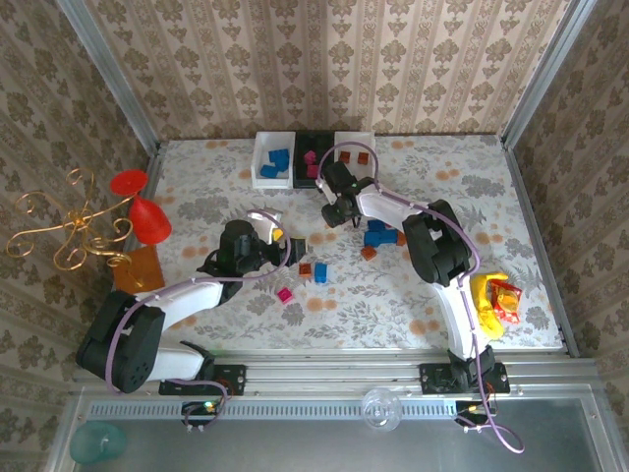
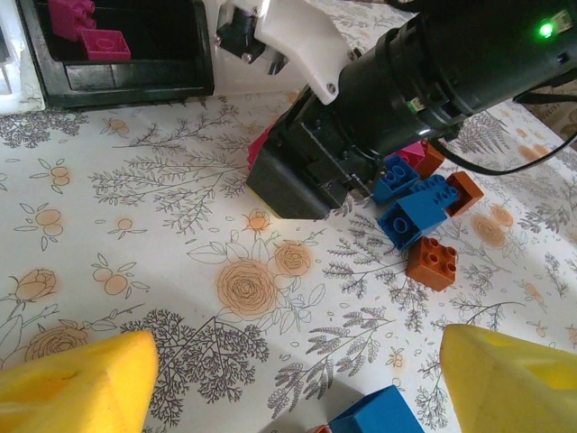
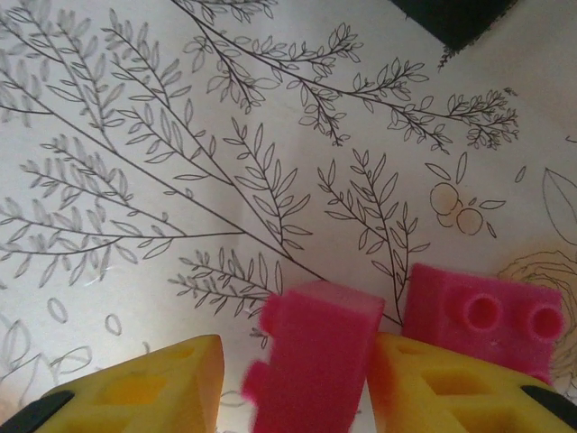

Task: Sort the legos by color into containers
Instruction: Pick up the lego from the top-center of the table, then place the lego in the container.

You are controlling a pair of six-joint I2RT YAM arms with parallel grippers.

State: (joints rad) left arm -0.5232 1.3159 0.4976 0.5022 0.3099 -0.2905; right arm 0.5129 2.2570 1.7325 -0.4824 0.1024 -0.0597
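At the far edge, blue bricks fill the left white bin (image 1: 258,162), pink the black bin (image 1: 314,135) and orange the right white bin (image 1: 354,135). Loose bricks (image 1: 378,236) are left on the bench (image 1: 472,197). The left tool (image 2: 293,383) gapes empty. The right tool (image 3: 297,361) straddles a pink brick (image 3: 315,347); I cannot tell if it is gripped.

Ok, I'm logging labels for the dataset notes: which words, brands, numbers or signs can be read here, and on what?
No text can be read in these views.
Blurred magenta-pink plastic brick and the studded one beside it: no lettering legible.
Red-and-yellow crinkled packet at the table's right side: any print too small to read.
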